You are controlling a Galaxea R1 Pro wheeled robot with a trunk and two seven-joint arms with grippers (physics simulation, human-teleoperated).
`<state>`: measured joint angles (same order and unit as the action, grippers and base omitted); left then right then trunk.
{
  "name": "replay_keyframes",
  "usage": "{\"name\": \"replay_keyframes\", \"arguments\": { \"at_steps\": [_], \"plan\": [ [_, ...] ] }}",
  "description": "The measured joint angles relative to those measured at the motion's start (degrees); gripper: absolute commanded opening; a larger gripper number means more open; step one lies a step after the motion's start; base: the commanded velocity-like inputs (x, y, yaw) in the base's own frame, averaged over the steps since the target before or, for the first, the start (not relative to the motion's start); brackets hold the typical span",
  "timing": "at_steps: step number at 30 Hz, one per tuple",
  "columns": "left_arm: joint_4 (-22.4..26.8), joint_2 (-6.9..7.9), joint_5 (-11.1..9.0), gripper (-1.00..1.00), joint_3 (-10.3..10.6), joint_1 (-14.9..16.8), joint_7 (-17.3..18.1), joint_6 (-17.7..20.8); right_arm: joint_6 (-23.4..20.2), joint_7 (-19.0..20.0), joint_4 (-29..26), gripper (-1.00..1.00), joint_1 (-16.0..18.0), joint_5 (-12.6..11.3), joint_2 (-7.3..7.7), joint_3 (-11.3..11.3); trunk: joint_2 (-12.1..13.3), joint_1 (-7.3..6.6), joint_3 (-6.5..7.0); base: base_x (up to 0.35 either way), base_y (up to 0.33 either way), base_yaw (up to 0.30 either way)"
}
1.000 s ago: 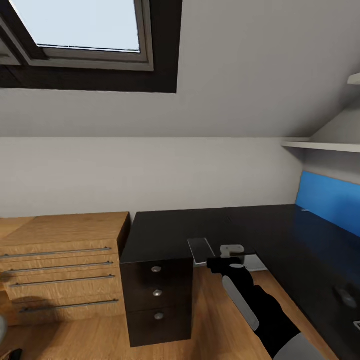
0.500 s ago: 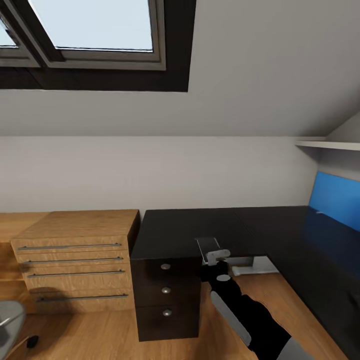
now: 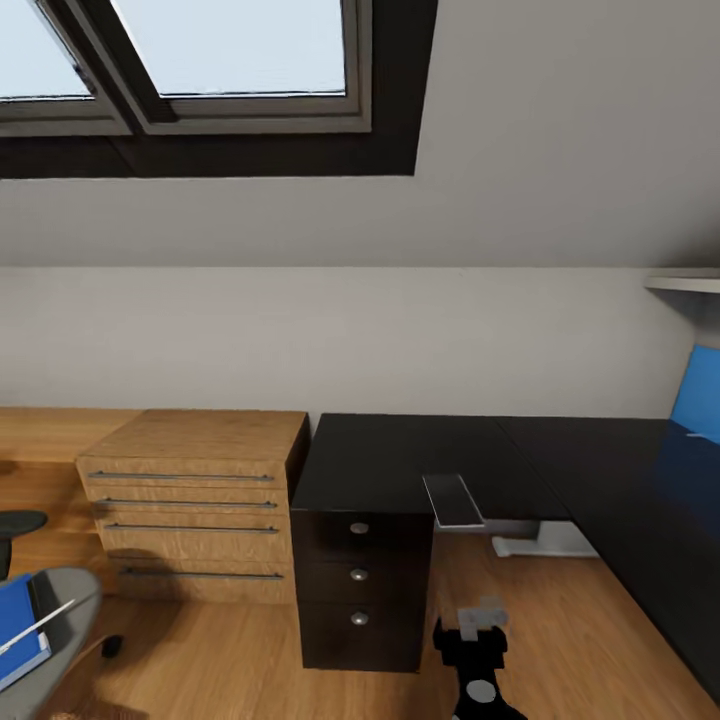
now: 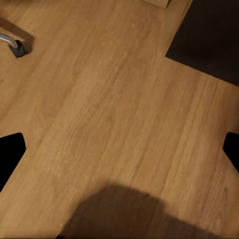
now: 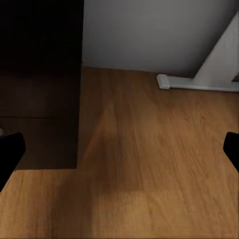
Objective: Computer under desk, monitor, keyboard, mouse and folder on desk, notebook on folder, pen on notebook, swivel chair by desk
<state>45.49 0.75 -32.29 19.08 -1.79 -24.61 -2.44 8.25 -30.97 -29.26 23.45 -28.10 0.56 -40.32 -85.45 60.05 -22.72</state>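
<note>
In the head view, the desk (image 3: 420,455) runs from the centre off to three o'clock, its glossy black top meeting a black drawer unit (image 3: 362,580) with three silver knobs. A thin grey slab, the notebook (image 3: 453,500), lies at the desk's near edge, overhanging it a little, just to the two o'clock side of the drawer unit. A white desk leg (image 3: 535,543) stands on the wooden floor (image 3: 560,640) behind it. At nine o'clock of the drawers sits a light wooden dresser (image 3: 195,500). At the seven o'clock corner the swivel chair (image 3: 60,625) shows its grey seat, with the blue folder (image 3: 18,625) lying on it and the thin white pen (image 3: 38,622) across the folder. A blue wall panel (image 3: 697,400) shows at three o'clock, and a skylight (image 3: 190,60) at eleven.

The right gripper (image 3: 482,617) rises at six o'clock, holding nothing. In the right wrist view, its dark fingertips (image 5: 10,154) sit at opposite edges, spread wide over floor beside the drawer unit. In the left wrist view, the left gripper (image 4: 119,152) is likewise spread wide and empty above bare floor, with a chair caster (image 4: 17,47) nearby.
</note>
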Motion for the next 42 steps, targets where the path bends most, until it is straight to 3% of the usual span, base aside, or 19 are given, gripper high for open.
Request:
{"name": "replay_keyframes", "arguments": {
  "at_steps": [1,2,4,5,6,8,12,14,15,20,24,25,29,33,42],
  "plan": [
    [-0.03,-0.01,-0.03,1.0,0.01,-0.01,0.0,-0.01,2.0,0.13,1.72,1.0,-0.02,-0.01,-0.25,-0.04,0.0,0.0,-0.06,0.0,0.0,0.209],
    [-0.12,0.01,-0.1,1.0,0.0,-0.04,0.07,-0.01,8.07,0.87,6.61,1.0,-0.05,-0.15,-0.97,-0.03,0.0,0.0,-0.13,0.0,0.0,0.209],
    [-0.17,0.01,-0.12,1.0,0.0,-0.03,0.09,-0.02,12.14,1.8,10.16,1.0,-0.04,-0.16,-1.38,-0.1,0.0,0.0,-0.25,0.0,0.0,0.209],
    [-0.47,-0.01,-0.07,1.0,0.0,-0.02,0.12,-0.02,18.26,4.87,16.16,1.0,-0.06,-0.61,-2.18,0.03,0.0,0.0,-0.32,0.0,0.0,0.209],
    [-0.94,0.01,0.0,1.0,-0.01,0.0,0.13,-0.03,21.03,7.53,19.81,1.0,-0.04,-0.78,-2.68,0.16,0.0,0.0,-0.38,0.0,0.0,0.209],
    [-1.41,0.03,0.05,1.0,-0.02,0.01,0.17,-0.03,22.54,9.45,21.69,1.0,-0.03,-1.0,-2.93,0.25,0.0,0.0,-0.5,0.0,0.0,0.209],
    [-2.15,0.08,0.69,1.0,0.02,0.01,0.23,-0.03,23.8,10.95,23.1,1.0,-0.03,-1.25,-3.22,0.36,0.0,0.0,-0.75,0.0,0.0,0.209],
    [-2.24,0.24,2.06,1.0,0.03,0.01,0.19,-0.03,24.14,11.21,23.31,1.0,-0.02,-1.44,-3.29,0.42,0.0,0.0,-0.87,0.0,0.0,0.21],
    [-2.28,0.35,3.84,1.0,0.01,0.01,0.15,-0.12,24.76,11.34,23.42,1.0,-0.02,-1.66,-3.36,0.47,0.0,0.0,-0.93,0.0,0.0,0.21],
    [-2.34,0.86,6.31,1.0,-0.35,0.01,0.08,-0.4,28.27,11.47,23.68,1.0,-0.02,-2.12,-3.56,0.61,0.0,0.0,-1.25,0.0,0.0,0.21],
    [-2.61,2.12,6.65,1.0,-0.26,0.01,0.09,-2.35,29.16,11.47,23.81,1.0,-0.04,-2.29,-3.61,0.67,0.0,0.0,-1.5,0.0,0.0,0.21],
    [-3.72,2.75,6.76,1.0,-0.19,0.01,0.11,-6.42,29.35,11.47,23.86,1.0,-0.06,-3.36,-3.62,0.74,0.0,0.0,-1.56,0.0,0.0,0.21],
    [-5.07,2.92,6.62,1.0,-0.07,0.01,0.15,-12.33,29.35,11.49,23.89,1.0,-0.08,-6.17,-3.62,0.66,0.0,0.0,-1.81,0.0,0.0,0.21],
    [-7.43,2.86,6.54,1.0,-0.11,0.01,0.1,-14.38,29.33,11.72,23.95,1.0,-0.08,-7.21,-3.63,0.58,0.0,0.0,-2.03,0.0,0.0,0.163],
    [-9.59,1.96,6.62,1.0,0.04,0.02,0.12,-15.06,29.61,11.65,23.85,1.0,-0.11,-7.6,-3.58,0.54,0.0,0.0,-2.14,0.0,0.0,0.027]
  ]
}}
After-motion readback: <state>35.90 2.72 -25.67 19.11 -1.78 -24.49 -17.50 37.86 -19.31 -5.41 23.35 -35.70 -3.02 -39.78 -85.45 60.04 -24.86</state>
